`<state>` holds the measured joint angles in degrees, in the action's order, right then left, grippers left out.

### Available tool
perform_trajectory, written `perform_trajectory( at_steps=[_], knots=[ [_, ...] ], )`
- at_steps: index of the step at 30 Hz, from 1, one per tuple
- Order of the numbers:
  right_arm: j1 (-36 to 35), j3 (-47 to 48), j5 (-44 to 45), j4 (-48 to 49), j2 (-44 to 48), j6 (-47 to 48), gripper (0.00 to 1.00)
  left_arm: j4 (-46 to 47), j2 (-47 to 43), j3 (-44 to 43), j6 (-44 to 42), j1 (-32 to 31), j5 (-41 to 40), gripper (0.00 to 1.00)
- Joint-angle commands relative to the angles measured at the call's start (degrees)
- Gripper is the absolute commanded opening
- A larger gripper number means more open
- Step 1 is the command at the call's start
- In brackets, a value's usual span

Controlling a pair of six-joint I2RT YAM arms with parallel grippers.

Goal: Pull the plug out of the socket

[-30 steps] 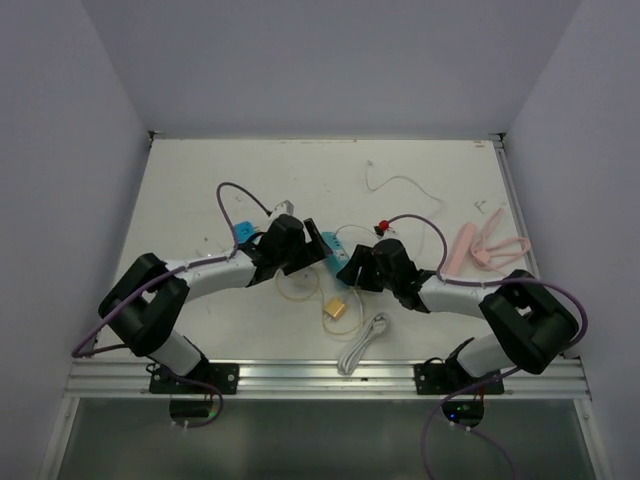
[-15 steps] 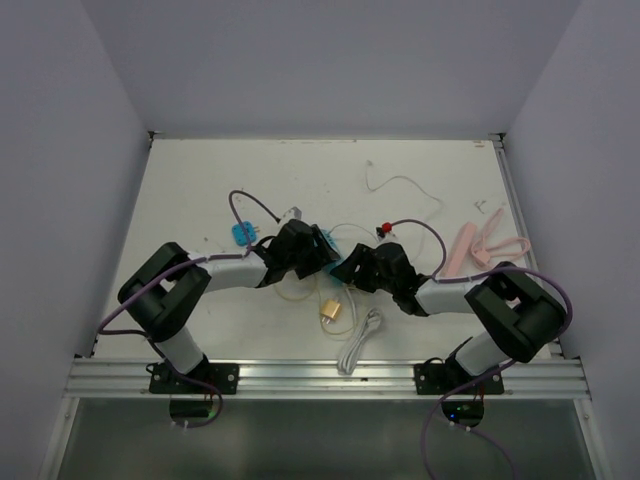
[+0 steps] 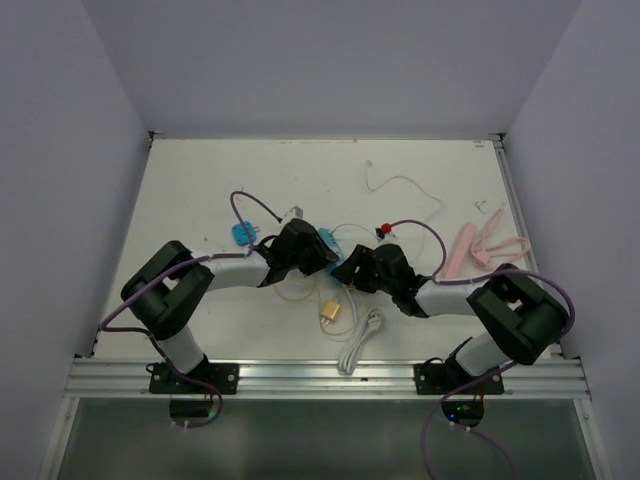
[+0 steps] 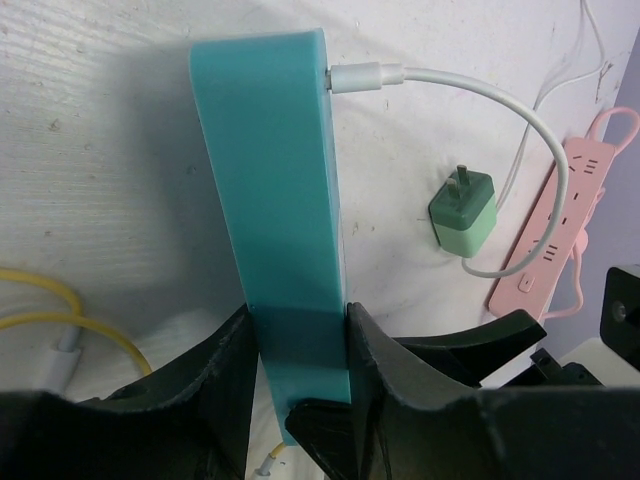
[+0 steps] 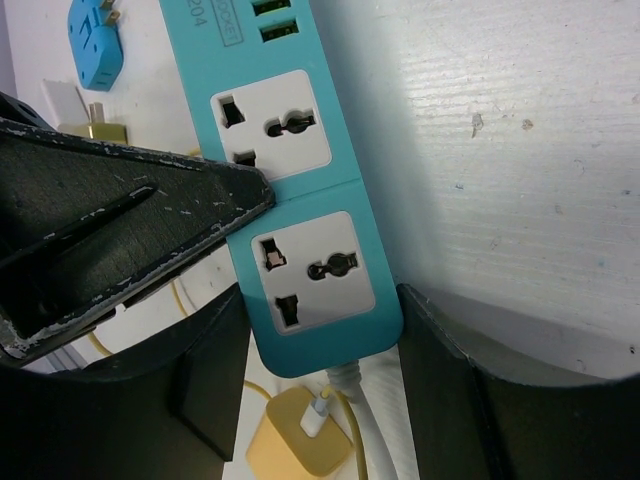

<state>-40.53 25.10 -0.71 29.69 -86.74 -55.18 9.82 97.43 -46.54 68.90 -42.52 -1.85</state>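
The socket is a teal power strip (image 3: 348, 266) at the table's middle, held on its edge between both arms. My left gripper (image 4: 297, 330) is shut on it, one finger flat on each broad side of the strip (image 4: 272, 170). A white plug (image 4: 365, 76) with a white cable sits in the strip's far end. My right gripper (image 5: 322, 330) is shut on the strip's cord end (image 5: 310, 270), its fingers against the two narrow edges. Both universal sockets facing the right wrist camera are empty. The white plug is out of the right wrist view.
A green charger (image 4: 462, 210) lies on the white cable's other end, beside a pink power strip (image 3: 480, 245). A yellow charger (image 3: 333, 312) and a coiled white cable (image 3: 362, 340) lie near the front. A blue adapter (image 3: 243, 233) lies to the left.
My left arm has swung right to the teal strip and its fingers have closed on it. The right gripper kept its hold and shifted slightly left.
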Motion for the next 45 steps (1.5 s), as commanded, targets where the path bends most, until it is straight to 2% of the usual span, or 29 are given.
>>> perform_trajectory(
  at_steps=[1, 4, 7, 12, 15, 19, 20, 22, 25, 30, 37, 45],
  knots=[
    [-1.30, -0.14, 0.53, -4.37, 2.45, 2.70, 0.55, 0.46, 0.48, -1.62, -1.22, -0.19, -2.37, 0.22],
    [-1.30, 0.65, 1.58, -8.67, 6.31, 4.63, 0.68, -1.12, -0.83, -1.62, -3.68, -0.11, -3.51, 0.13],
    [-1.30, 2.75, 2.38, -15.70, 12.10, 7.71, 0.76, -3.23, -2.50, -2.06, -7.80, -0.10, -4.74, 0.05],
    [-1.30, 8.99, 3.43, -29.48, 22.55, 16.14, 0.78, -8.85, -4.61, -4.86, -17.11, 0.16, -5.89, 0.00],
    [-0.95, 12.16, 7.64, -36.78, 26.61, 21.67, 0.77, -13.42, -5.14, -7.49, -23.26, 0.42, -5.36, 0.00],
    [0.10, 14.27, 11.26, -38.75, 27.68, 33.70, 0.79, -17.55, -5.14, -10.49, -29.69, 0.51, -3.43, 0.00],
    [0.45, 14.71, 12.65, -38.83, 27.50, 36.60, 0.84, -18.86, -5.14, -11.02, -30.66, 0.60, -2.12, 0.00],
    [1.94, 15.67, 12.32, -39.53, 26.45, 38.82, 0.89, -20.19, -4.70, -12.43, -32.77, 0.69, -1.06, 0.00],
    [3.27, 20.24, 11.08, -42.34, 23.47, 43.21, 0.85, -21.25, -4.18, -12.87, -34.36, 1.13, 0.61, 0.00],
    [4.05, 26.22, 9.16, -40.60, 13.63, 52.18, 0.66, -22.83, -2.60, -14.01, -35.59, 2.88, 5.36, 0.00],
    [5.55, 30.35, -0.85, -34.18, 2.55, 62.64, 0.67, -23.18, 0.13, -16.03, -35.24, 3.15, 9.14, 0.00],
    [5.99, 36.24, -2.89, -32.86, -6.59, 68.88, 0.65, -26.52, 2.94, -19.46, -36.73, 4.02, 11.60, 0.00]
  ],
)
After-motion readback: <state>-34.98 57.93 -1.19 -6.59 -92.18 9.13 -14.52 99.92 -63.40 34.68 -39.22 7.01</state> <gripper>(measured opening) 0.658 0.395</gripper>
